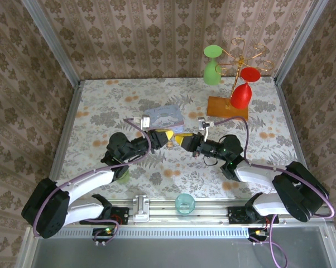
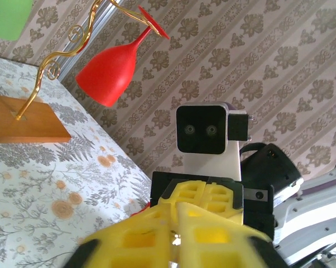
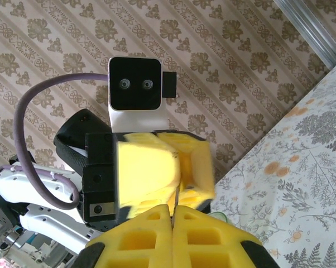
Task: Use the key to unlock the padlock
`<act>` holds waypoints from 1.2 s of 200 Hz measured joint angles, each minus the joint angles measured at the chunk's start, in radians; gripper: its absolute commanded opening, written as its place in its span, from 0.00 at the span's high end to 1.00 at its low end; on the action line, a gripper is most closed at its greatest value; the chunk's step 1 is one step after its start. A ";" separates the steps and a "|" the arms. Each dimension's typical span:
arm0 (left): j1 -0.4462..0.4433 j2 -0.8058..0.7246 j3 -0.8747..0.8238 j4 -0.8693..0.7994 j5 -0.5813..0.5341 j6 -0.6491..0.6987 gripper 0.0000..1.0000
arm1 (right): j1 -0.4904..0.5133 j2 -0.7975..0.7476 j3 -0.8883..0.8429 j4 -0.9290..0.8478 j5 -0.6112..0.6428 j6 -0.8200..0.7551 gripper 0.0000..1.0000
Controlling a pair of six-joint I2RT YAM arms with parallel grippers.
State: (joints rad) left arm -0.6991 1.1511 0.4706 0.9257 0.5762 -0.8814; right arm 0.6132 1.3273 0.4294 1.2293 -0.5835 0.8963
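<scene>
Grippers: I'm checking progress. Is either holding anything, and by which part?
Cannot be told: at the left gripper and right gripper alike, the fingers would hide anything small held between them, and the part it is held by.

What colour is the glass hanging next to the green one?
Red. The glass shows best in the left wrist view, hanging on the gold stand.

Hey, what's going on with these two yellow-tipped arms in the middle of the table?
Two robot arms meet tip to tip over the middle of the floral table. The left end effector and the right end effector face each other, the right one pinched almost shut. They are meant to open a padlock with a key, but both items are too small to make out between the yellow pads. A pale blue tin lies just beyond them.
</scene>
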 measured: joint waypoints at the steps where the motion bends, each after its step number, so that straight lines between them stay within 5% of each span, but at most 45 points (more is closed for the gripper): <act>1: 0.000 0.000 0.000 0.000 0.000 0.001 0.38 | 0.000 0.000 0.000 0.000 0.000 0.000 1.00; 7: 0.000 0.000 0.000 -0.002 0.003 0.002 0.18 | 0.000 0.000 0.000 -0.006 0.001 -0.003 1.00; 9: 0.000 0.000 0.000 -0.003 0.004 0.002 0.05 | 0.000 0.000 0.000 -0.009 0.002 -0.003 1.00; 15: 0.000 -0.001 0.000 -0.009 0.007 0.007 0.00 | 0.000 0.000 0.000 -0.023 0.005 -0.008 1.00; 97: 0.006 -0.169 0.043 -0.385 -0.201 0.196 0.00 | 0.000 -0.115 0.001 -0.510 0.188 -0.146 1.00; 140: 0.037 0.030 0.043 -0.475 -0.261 0.202 0.05 | -0.002 -0.109 -0.001 -0.671 0.325 -0.161 1.00; 240: 0.087 0.497 0.175 -0.467 -0.271 0.231 0.24 | -0.003 -0.036 -0.016 -0.714 0.375 -0.158 1.00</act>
State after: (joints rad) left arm -0.6125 1.6485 0.6456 0.4591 0.3054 -0.6502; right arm 0.6102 1.2915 0.4129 0.5152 -0.2085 0.7387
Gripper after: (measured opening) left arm 0.761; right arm 0.060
